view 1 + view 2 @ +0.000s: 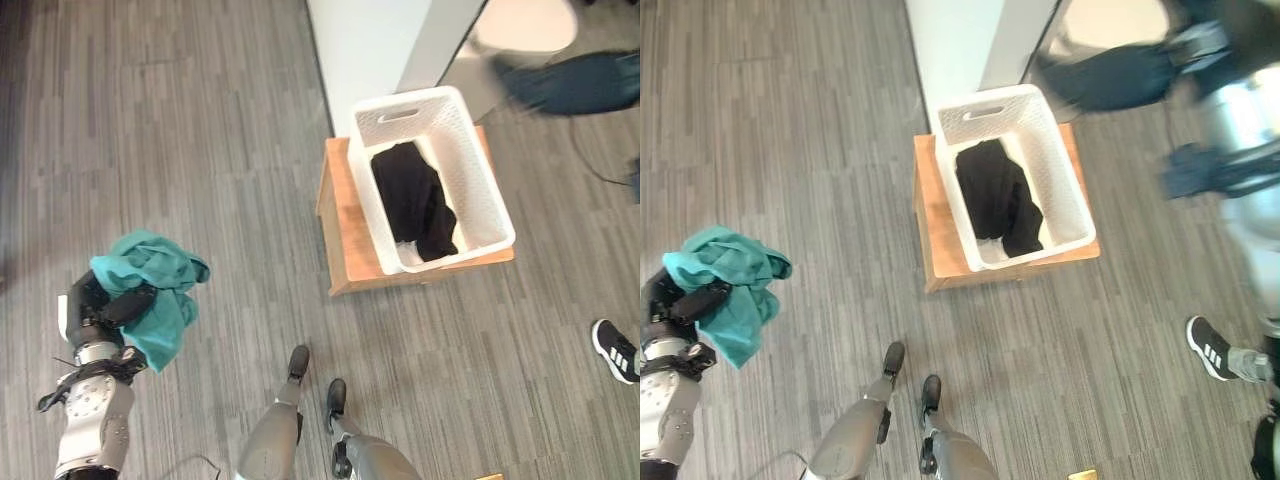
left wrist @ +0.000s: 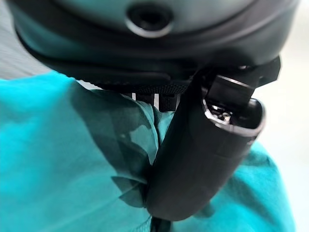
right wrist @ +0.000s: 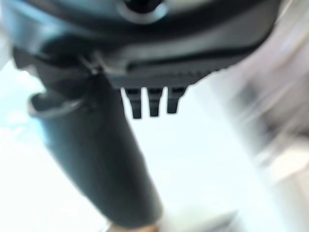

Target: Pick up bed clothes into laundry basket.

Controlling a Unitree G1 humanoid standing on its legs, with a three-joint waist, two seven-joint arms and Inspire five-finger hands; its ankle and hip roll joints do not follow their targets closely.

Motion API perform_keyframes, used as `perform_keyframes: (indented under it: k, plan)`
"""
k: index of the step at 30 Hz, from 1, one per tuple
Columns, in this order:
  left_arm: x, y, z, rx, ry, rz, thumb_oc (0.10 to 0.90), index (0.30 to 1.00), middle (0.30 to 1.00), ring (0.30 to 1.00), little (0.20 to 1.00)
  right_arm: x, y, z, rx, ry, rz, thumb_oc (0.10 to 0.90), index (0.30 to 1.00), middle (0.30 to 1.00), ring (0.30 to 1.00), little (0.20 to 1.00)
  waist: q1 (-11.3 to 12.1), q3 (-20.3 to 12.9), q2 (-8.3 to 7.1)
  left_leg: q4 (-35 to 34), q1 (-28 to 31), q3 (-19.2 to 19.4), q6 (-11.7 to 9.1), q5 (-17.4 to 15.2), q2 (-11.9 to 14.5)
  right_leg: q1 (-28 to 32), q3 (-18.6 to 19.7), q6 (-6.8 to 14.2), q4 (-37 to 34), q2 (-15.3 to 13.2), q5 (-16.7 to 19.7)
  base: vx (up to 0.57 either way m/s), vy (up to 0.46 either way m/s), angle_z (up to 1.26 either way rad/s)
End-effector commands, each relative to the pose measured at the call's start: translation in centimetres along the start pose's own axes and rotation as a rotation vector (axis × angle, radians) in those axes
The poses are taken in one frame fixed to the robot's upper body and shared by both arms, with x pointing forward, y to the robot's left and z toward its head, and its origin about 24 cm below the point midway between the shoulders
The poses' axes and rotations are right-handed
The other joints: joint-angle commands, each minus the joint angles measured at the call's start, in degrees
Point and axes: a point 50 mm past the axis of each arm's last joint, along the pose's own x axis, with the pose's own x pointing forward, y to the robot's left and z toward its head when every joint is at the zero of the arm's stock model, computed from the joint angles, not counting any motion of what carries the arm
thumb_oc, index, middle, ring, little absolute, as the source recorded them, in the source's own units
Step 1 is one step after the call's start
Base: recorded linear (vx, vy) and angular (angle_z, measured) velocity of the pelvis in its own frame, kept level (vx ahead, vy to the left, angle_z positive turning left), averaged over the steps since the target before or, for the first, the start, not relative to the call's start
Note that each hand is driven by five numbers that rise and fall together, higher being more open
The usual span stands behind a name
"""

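Left eye: left hand [image 1: 108,305] clamped round a teal garment [image 1: 152,285], held off the floor, well apart from the white laundry basket [image 1: 480,190] on its wooden stand [image 1: 345,245]; black clothes [image 1: 412,200] already inside.

Left wrist: thumb pinching teal cloth.

Right wrist: right hand [image 3: 96,159] blurred, fingers apparently straight, holding nothing.

Carry step, probably; next needs a swing over the rim, then release.

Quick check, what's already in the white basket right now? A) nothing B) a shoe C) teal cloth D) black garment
D: a black garment lies inside the white laundry basket on the low wooden stand, while the teal cloth hangs off to the side in the left robot hand, over the floor.
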Motion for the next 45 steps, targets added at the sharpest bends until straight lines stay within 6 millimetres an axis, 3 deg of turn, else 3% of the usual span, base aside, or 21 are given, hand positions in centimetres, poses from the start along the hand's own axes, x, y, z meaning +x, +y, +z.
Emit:
perform_keyframes:
  k: [1,2,7,10,11,12,15,17,20,21,22,24,25,26,27,28,30,33,38,42,45]
  plan:
    - [1.3,1.2,8.1,0.145,-0.348,-0.034,0.4,0.3,0.3,0.3,0.3,-1.2,-0.8,-0.6,-0.09,0.015,-0.031,0.8,0.9,0.9,0.9,0.9,-5.57,-12.83,-0.36,-0.07,4.89,1.9,-3.69,-6.81,1.47,-1.14,-0.21,5.65,0.08,-7.36,1.22,0.02,0.022,-0.34]
    - [1.3,1.1,8.1,0.147,-0.349,-0.04,0.4,0.3,0.3,0.3,0.3,-1.5,-0.9,-0.7,-0.092,0.019,-0.033,0.8,0.9,0.9,0.9,0.9,-5.2,-12.78,-0.49,-0.07,4.99,1.97,-3.69,-6.87,1.49,-1.07,-0.14,5.66,0.07,-7.35,1.21,0.02,0.005,-0.44]
    - [2.8,0.3,12.5,0.188,-0.486,-0.063,0.4,0.3,0.3,0.3,0.3,-3.3,-1.2,-1.3,-0.043,0.042,-0.092,0.8,0.9,0.9,0.9,0.9,-8.1,-15.76,1.59,-0.07,7.29,4.08,-3.84,-7.37,1.81,0.28,1.55,5.96,0.03,-7.33,1.66,-0.01,-0.002,-0.26]
    - [3.8,0.4,16.9,0.284,-0.595,-0.082,0.4,0.3,0.3,0.3,0.3,-4.9,-1.7,-2.5,-0.04,0.106,-0.141,0.8,0.9,0.9,0.9,0.9,-10.13,-17.74,3.19,-0.07,8.36,4.76,-3.84,-7.43,1.99,0.73,2.52,6.01,0.34,-7.28,1.81,-0.01,-0.015,-0.2]
    - [4.1,0.0,20.1,0.369,-0.67,-0.105,0.4,0.3,0.3,0.3,0.3,-5.7,-1.7,-3.4,-0.027,0.152,-0.144,0.8,0.9,0.9,0.9,0.9,-11.43,-18.11,4.22,-0.07,9.01,5.26,-3.82,-7.1,2.11,0.98,2.92,6.13,0.85,-7.21,2.01,-0.05,-0.011,-0.22]
    - [4.3,-0.3,20.4,0.382,-0.672,-0.117,0.4,0.3,0.3,0.3,0.3,-6.0,-1.7,-3.5,-0.02,0.161,-0.137,0.8,0.9,0.9,0.9,0.9,-11.93,-18.46,4.44,-0.07,9.25,5.42,-3.81,-6.87,2.09,0.98,3.09,6.11,1.04,-7.21,2.2,-0.02,-0.015,-0.11]
    - [4.8,-1.5,25.0,0.498,-0.755,-0.148,0.4,0.3,0.3,0.3,0.3,-8.0,-0.5,-5.8,0.034,0.292,-0.124,0.8,0.9,0.9,0.9,0.9,-14.12,-19.79,6.4,-0.07,10.89,6.71,-3.85,-7.6,2.25,1.74,3.75,6.44,1.5,-7.11,1.75,-0.01,-0.001,-0.01]
    - [4.9,-2.8,27.8,0.54,-0.811,-0.163,0.4,0.3,0.3,0.3,0.3,-10.7,1.5,-8.2,0.099,0.439,-0.084,0.8,0.9,0.9,0.9,0.9,-15.88,-20.06,8.03,-0.07,11.74,7.66,-3.79,-7.73,2.27,2.08,4.25,6.59,1.85,-7.06,1.74,-0.03,0.001,-0.07]
    - [4.9,-6.3,31.5,0.548,-0.907,-0.218,0.4,0.3,0.3,0.3,0.3,-17.6,5.8,-11.9,0.229,0.755,-0.027,0.8,0.9,0.9,0.9,0.9,-17.94,-20.46,10.63,-0.07,12.27,8.33,-3.78,-7.62,2.22,2.22,4.62,6.81,2.42,-7.16,1.67,-0.03,-0.015,-0.18]
    - [4.9,-7.5,32.7,0.531,-0.931,-0.238,0.4,0.3,0.3,0.3,0.3,-21.7,7.8,-12.7,0.283,0.915,-0.006,0.8,0.9,0.9,0.9,0.9,-18.66,-20.49,11.83,-0.07,12.55,8.58,-3.8,-7.54,2.25,2.21,4.78,6.87,2.73,-7.25,1.61,-0.06,-0.043,-0.07]
    - [4.8,-9.0,33.5,0.519,-0.946,-0.269,0.4,0.3,0.3,0.3,0.3,-25.6,9.4,-13.4,0.321,1.072,-0.01,0.8,0.9,0.9,0.9,0.9,-18.76,-20.2,11.86,-0.07,12.71,8.68,-3.85,-7.04,2.37,2.21,4.88,6.86,3.05,-7.15,1.8,-0.04,-0.049,-0.02]
    - [5.2,-10.8,33.7,0.512,-0.931,-0.315,0.4,0.3,0.3,0.3,0.3,-30.1,12.0,-13.4,0.393,1.256,0.006,0.8,0.9,0.9,0.9,0.9,-18.97,-20.28,11.87,-0.07,13.0,8.88,-3.91,-7.41,2.37,2.53,5.06,6.82,2.81,-7.13,1.44,-0.01,-0.032,-0.09]
    - [5.2,-10.9,33.9,0.514,-0.933,-0.317,0.4,0.3,0.3,0.3,0.3,-30.1,12.0,-13.3,0.396,1.258,0.004,0.8,0.9,0.9,0.9,0.9,-18.91,-20.25,11.68,-0.07,13.01,8.87,-3.91,-7.41,2.37,2.54,5.06,6.81,2.8,-7.13,1.43,-0.01,-0.027,-0.12]
    - [5.6,-11.8,33.9,0.493,-0.915,-0.329,0.4,0.3,0.3,0.3,0.3,-33.9,14.0,-13.2,0.439,1.43,-0.007,0.8,0.9,0.9,0.9,0.9,-19.45,-20.16,12.44,-0.07,13.19,9.05,-3.97,-7.36,2.46,2.68,5.29,6.73,2.63,-7.07,1.42,0.0,-0.011,-0.14]
    - [5.6,-11.9,34.0,0.495,-0.917,-0.33,0.4,0.3,0.3,0.3,0.3,-33.9,14.1,-13.2,0.442,1.43,-0.008,0.8,0.9,0.9,0.9,0.9,-19.43,-20.11,12.31,-0.07,13.2,9.05,-3.97,-7.37,2.46,2.69,5.29,6.73,2.62,-7.07,1.42,0.0,-0.022,-0.17]
    - [6.0,-12.8,34.1,0.468,-0.892,-0.348,0.4,0.3,0.3,0.3,0.3,-37.0,15.7,-12.8,0.465,1.576,0.01,0.8,0.9,0.9,0.9,0.9,-20.09,-19.85,13.12,-0.07,13.21,9.25,-4.11,-7.28,2.52,2.58,5.53,6.65,2.57,-7.02,1.44,0.0,-0.014,-0.27]
    - [6.6,-12.8,34.1,0.473,-0.864,-0.328,0.4,0.3,0.3,0.3,0.3,-39.0,16.9,-12.0,0.508,1.664,0.016,0.8,0.9,0.9,0.9,0.9,-20.81,-19.47,13.87,-0.07,13.17,9.49,-4.28,-7.21,2.56,2.45,5.86,6.62,2.45,-6.94,1.53,0.01,-0.024,-0.33]
    - [7.7,-12.3,33.7,0.483,-0.81,-0.277,0.4,0.3,0.3,0.3,0.3,-41.0,17.8,-10.9,0.536,1.737,0.052,0.8,0.9,0.9,0.9,0.9,-22.1,-18.31,14.54,-0.07,12.81,9.99,-4.5,-7.14,2.65,1.91,6.22,6.57,2.35,-6.85,1.63,0.01,-0.007,-0.2]
    - [8.9,-11.8,33.0,0.505,-0.742,-0.231,0.4,0.3,0.3,0.3,0.3,-42.7,17.4,-10.7,0.482,1.816,0.098,0.8,0.9,0.9,0.9,0.9,-23.26,-16.68,15.3,-0.07,11.41,10.2,-4.76,-6.94,2.84,0.39,6.83,6.31,1.95,-6.51,2.13,0.0,0.0,-0.06]
    - [9.7,-11.3,32.3,0.525,-0.692,-0.185,0.4,0.3,0.3,0.3,0.3,-43.7,16.9,-10.7,0.426,1.858,0.143,0.8,0.9,0.9,0.9,0.9,-23.66,-15.59,15.06,-0.07,10.24,10.38,-4.92,-6.81,3.06,-0.85,7.13,6.27,1.71,-6.4,2.36,0.02,-0.005,0.0]
    - [9.6,-12.6,32.0,0.554,-0.705,-0.211,0.4,0.3,0.3,0.3,0.3,-44.1,16.5,-10.7,0.397,1.871,0.161,0.8,0.9,0.9,0.9,0.9,-23.95,-13.92,14.01,-0.07,8.25,10.44,-5.09,-6.46,3.44,-2.6,7.36,6.06,1.45,-6.15,2.73,0.0,-0.005,-0.01]
